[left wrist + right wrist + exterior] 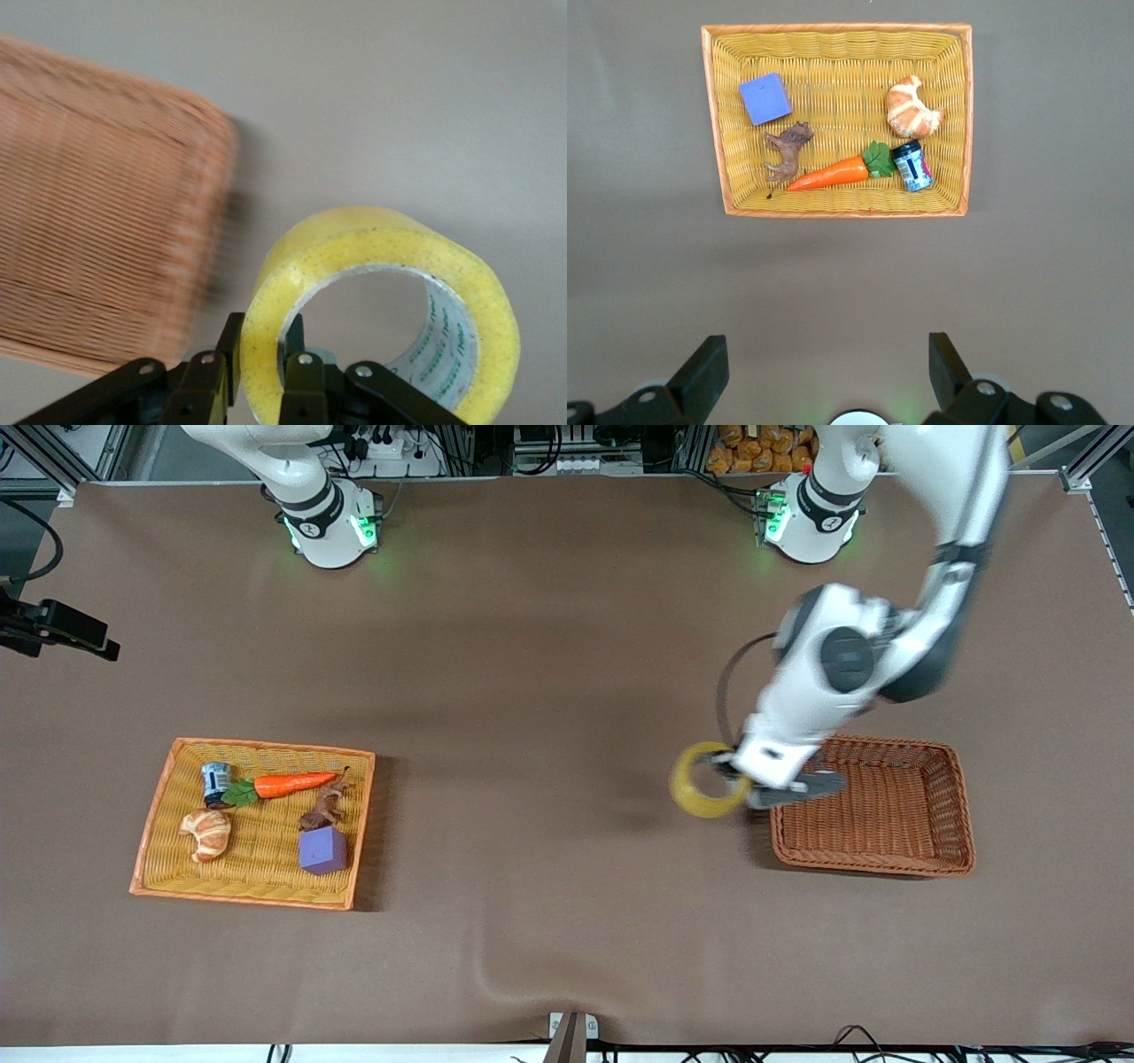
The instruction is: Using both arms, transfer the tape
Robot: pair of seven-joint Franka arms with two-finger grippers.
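Brown table, two baskets: left gripper pinches the tape's wall, carrying it over the table just beside the empty brown basket, probably the drop-off. Right gripper waits, jaws wide, high near its base, looking down on the yellow basket.

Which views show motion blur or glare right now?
Front view: the left arm's forearm and the tape are smeared, while the yellow basket is crisp; green base lights spill onto the table. Left wrist view: the brown basket is streaked, but the tape in the left claw is sharp. Right wrist view: sharp, even light, no glare; right claw open.
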